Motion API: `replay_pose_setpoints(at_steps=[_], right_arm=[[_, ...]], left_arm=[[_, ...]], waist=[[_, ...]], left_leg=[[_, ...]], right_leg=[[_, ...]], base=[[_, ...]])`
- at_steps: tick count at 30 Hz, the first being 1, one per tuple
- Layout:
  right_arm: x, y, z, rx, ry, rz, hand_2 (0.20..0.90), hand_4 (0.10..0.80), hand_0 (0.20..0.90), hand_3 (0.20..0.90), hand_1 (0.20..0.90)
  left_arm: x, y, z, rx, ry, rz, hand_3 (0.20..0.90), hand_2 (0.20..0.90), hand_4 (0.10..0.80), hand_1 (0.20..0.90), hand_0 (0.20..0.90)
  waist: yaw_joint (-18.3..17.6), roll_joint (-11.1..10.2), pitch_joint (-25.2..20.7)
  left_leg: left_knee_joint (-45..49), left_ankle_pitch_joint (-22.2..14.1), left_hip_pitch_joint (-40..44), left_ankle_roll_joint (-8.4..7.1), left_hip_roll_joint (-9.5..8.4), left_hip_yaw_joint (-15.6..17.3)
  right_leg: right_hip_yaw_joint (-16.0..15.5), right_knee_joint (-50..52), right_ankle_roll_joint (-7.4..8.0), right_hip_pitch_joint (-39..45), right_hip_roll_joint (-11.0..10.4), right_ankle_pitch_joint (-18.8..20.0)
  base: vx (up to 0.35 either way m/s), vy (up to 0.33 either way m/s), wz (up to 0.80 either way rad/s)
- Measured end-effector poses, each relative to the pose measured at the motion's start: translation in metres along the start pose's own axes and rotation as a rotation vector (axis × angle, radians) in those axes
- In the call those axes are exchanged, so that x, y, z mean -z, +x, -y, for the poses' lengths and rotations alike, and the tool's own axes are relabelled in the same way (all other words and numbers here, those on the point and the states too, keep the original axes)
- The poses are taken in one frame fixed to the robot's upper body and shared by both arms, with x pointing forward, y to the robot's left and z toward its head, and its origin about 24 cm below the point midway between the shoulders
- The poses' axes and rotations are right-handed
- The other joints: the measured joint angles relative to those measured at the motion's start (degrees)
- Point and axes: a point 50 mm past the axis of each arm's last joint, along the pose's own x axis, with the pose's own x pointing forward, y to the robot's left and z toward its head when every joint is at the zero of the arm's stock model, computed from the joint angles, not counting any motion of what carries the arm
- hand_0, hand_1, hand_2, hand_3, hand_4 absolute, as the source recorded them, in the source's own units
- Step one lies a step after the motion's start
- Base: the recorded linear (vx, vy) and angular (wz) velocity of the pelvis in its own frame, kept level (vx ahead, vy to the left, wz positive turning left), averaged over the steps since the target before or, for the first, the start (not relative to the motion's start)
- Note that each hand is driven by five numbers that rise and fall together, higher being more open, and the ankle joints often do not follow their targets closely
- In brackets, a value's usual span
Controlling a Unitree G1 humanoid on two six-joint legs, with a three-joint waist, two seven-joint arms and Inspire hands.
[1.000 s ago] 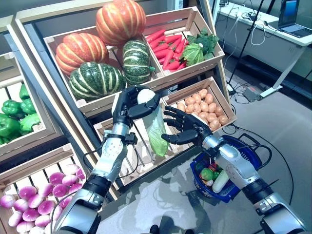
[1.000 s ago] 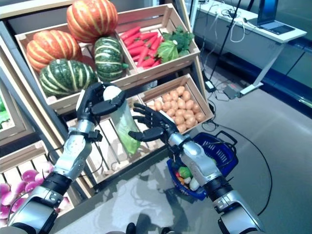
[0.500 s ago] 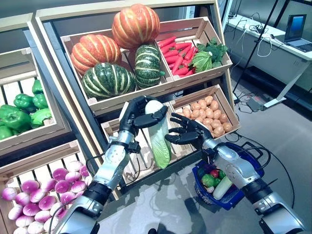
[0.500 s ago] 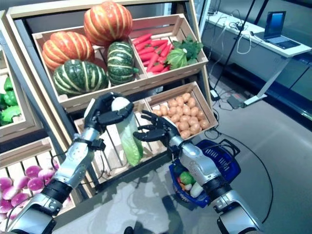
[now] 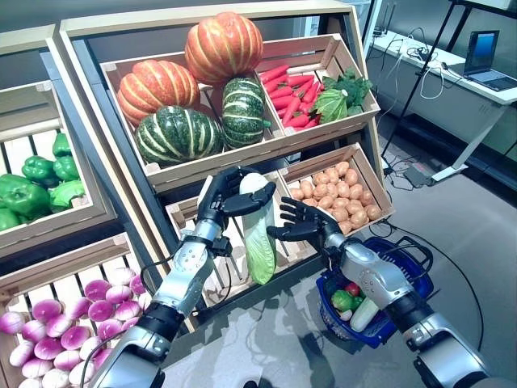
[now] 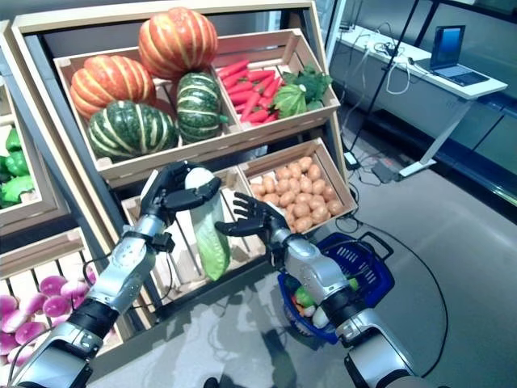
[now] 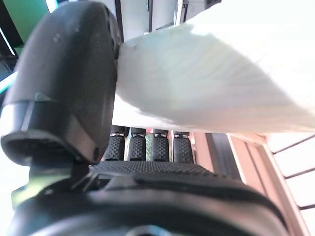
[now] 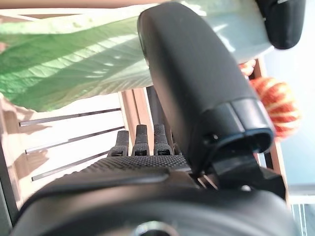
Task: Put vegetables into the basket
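Note:
A long cabbage with a white stem end and pale green leaves hangs upright in front of the lower shelf crate. My left hand is shut on its white top, thumb and fingers curled round it. My right hand is open, fingers spread, close beside the cabbage on its right; its wrist view shows the leaves just past the thumb. The blue basket sits low at the right, below my right forearm, holding a few vegetables.
Wooden shelf crates behind hold pumpkins, carrots, leafy greens and potatoes. Green peppers and purple onions fill crates at the left. A desk with a laptop stands far right.
The camera has shifted a little. My right hand has come closer to the cabbage, which my left hand still holds in about the same place.

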Motion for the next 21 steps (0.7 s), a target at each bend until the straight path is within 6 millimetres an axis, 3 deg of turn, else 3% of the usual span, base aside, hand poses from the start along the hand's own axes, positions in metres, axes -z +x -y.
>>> replay_pose_setpoints(at_steps=[5, 8, 10, 13, 21], right_arm=[[0.001, 0.001, 0.000, 0.013, -0.153, -0.018, 0.900, 0.800, 0.900, 0.900, 0.900], [-0.009, 0.000, -0.006, 0.019, -0.329, 0.021, 0.900, 0.800, 0.900, 0.900, 0.900], [-0.012, -0.001, -0.008, 0.018, -0.358, 0.033, 0.900, 0.800, 0.900, 0.900, 0.900], [-0.010, -0.001, -0.010, 0.009, -0.336, 0.013, 0.900, 0.800, 0.900, 0.900, 0.900], [0.020, -0.003, 0.004, -0.126, 0.082, -0.136, 0.900, 0.800, 0.900, 0.900, 0.900]], left_arm=[[0.009, -0.005, -0.002, -0.003, 0.010, -0.052, 0.300, 0.300, 0.400, 0.300, 0.300], [0.012, -0.007, -0.003, -0.003, 0.017, -0.072, 0.300, 0.300, 0.400, 0.300, 0.300], [0.011, -0.007, -0.003, -0.005, 0.016, -0.070, 0.300, 0.300, 0.400, 0.300, 0.300], [0.012, -0.008, -0.003, -0.005, 0.015, -0.073, 0.300, 0.300, 0.400, 0.300, 0.300], [0.018, -0.013, -0.001, 0.048, -0.023, -0.094, 0.300, 0.300, 0.400, 0.300, 0.300]], waist=[[0.3, 0.0, 0.0], [0.3, 0.0, 0.0], [0.3, 0.0, 0.0], [0.3, 0.0, 0.0], [0.6, 0.0, 0.0]], left_leg=[[0.0, 0.2, -0.2, 0.05, -0.04, -0.9], [0.0, 0.3, -0.2, 0.04, -0.06, -1.0], [0.0, 0.3, -0.2, 0.03, -0.06, -0.9], [0.0, 0.3, -0.2, 0.01, -0.06, -0.9], [0.0, 0.3, -0.1, 0.00, -0.04, -1.1]], right_leg=[[0.1, 0.0, 0.01, 0.1, -0.1, 0.0], [0.1, 0.0, 0.04, 0.1, -0.1, 0.0], [0.2, 0.0, 0.04, 0.1, -0.1, 0.0], [0.2, 0.0, 0.04, 0.1, 0.0, 0.0], [0.0, 0.0, 0.04, 0.3, -0.1, 0.0]], base=[[0.010, 0.010, 0.09], [0.000, 0.000, 0.00], [0.000, 0.000, 0.00], [0.000, 0.000, 0.00], [0.001, 0.000, 0.00]])
